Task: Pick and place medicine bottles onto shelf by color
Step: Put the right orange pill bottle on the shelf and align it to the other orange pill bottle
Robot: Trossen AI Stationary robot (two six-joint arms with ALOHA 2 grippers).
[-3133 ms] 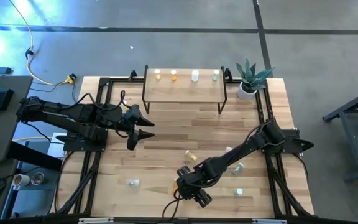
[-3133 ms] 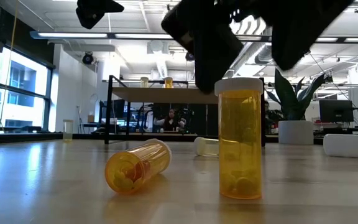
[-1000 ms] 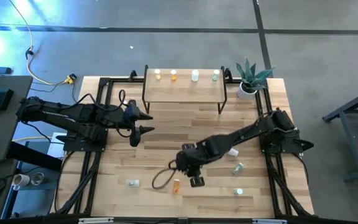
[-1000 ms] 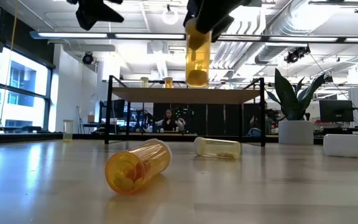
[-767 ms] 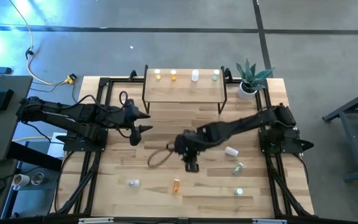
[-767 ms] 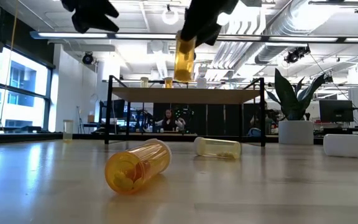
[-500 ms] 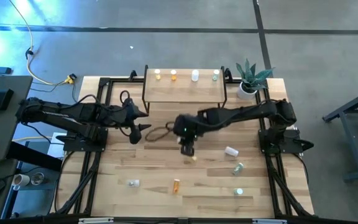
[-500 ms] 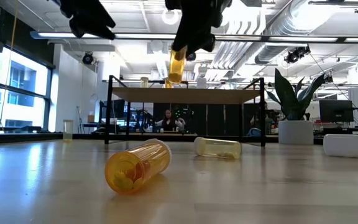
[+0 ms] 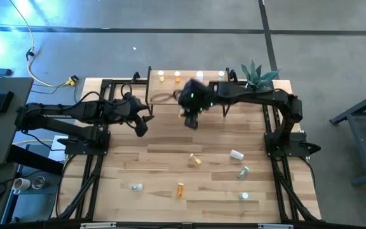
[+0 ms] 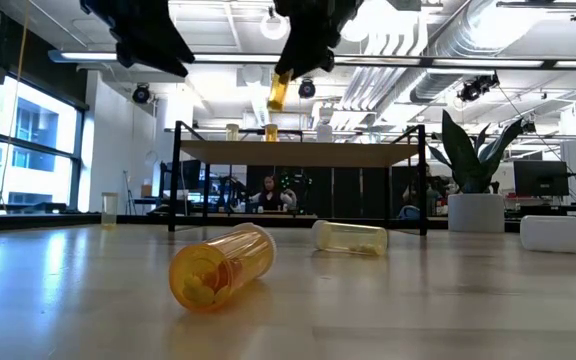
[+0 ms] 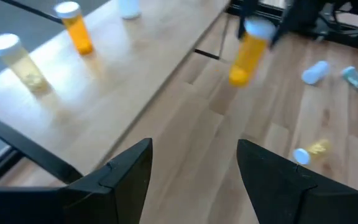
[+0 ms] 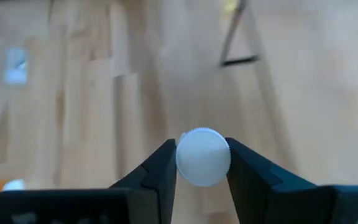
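Right gripper [image 12: 202, 163], clamped on a white-capped orange cylindrical pill bottle [image 10: 277, 91], has carried it from the table front to just above the low light-wood shelf [image 9: 189, 94], ready for colour-matched placement; left gripper [image 11: 194, 168] waits open nearby.

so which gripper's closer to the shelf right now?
Right. The right gripper hangs over the front edge of the shelf, shut on a yellow bottle. The left gripper sits open, off the shelf's left front corner.
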